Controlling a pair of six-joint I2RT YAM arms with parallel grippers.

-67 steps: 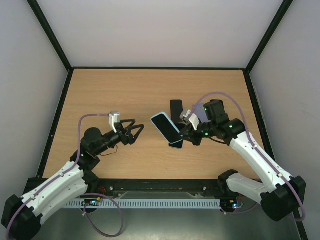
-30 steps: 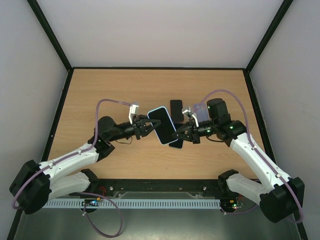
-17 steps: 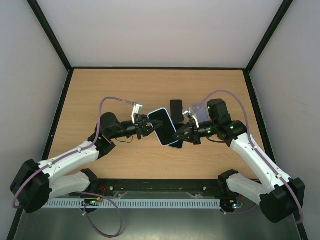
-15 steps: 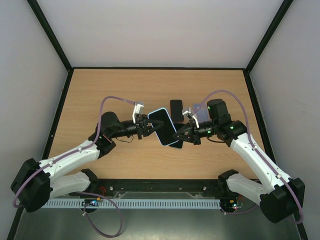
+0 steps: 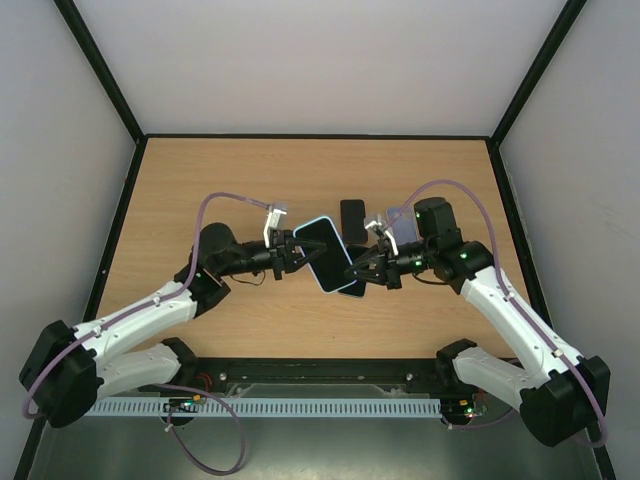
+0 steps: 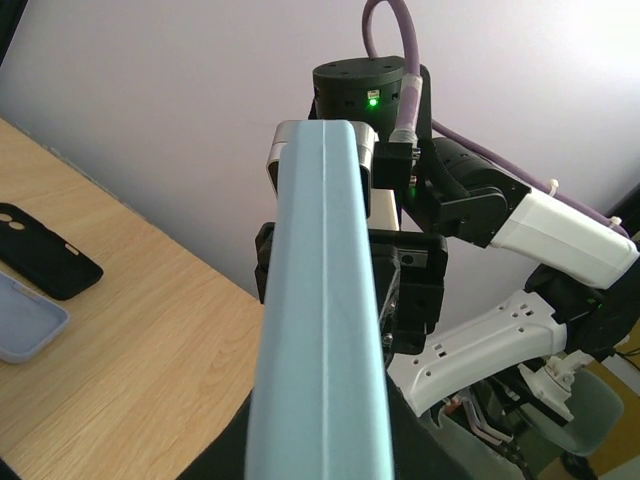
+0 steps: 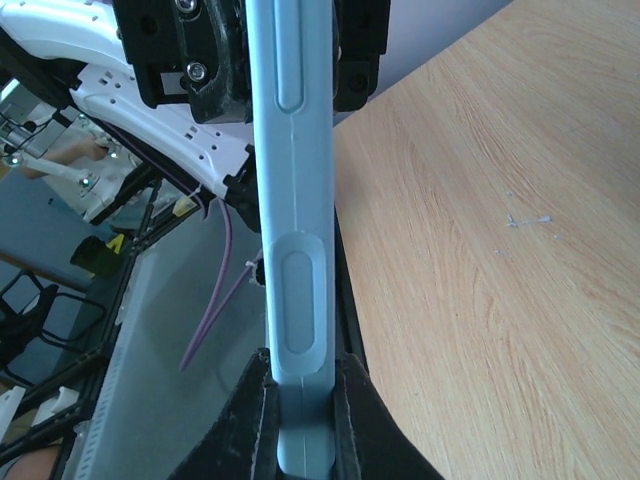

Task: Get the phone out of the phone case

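The phone (image 5: 325, 253) hangs in the air over the middle of the wooden table (image 5: 200, 190), still seated in its pale blue phone case (image 6: 320, 300) and held up between the two arms. From above, its long axis runs on a slant from far-left to near-right, dark screen turned upward with the blue rim showing all round it. The right gripper (image 5: 358, 272) is clamped on the near-right end, and its wrist view shows both fingers (image 7: 250, 430) pressed tight against the case's two broad faces. The left gripper (image 5: 290, 255) comes in from the opposite side, and its jaws look narrowed right down onto the far-left part, flanking the thin blue edge. From either wrist view that edge runs straight away towards the other gripper, so the arms face each other along the phone and neither is nearer than the other. The case looks like smooth, soft rubbery stuff, with raised button covers along one side. I'd judge that pulling apart along this line only works if one grip has just the case lip. A black case (image 5: 352, 213) and a pale lilac case (image 6: 25, 320) lie on the table beyond
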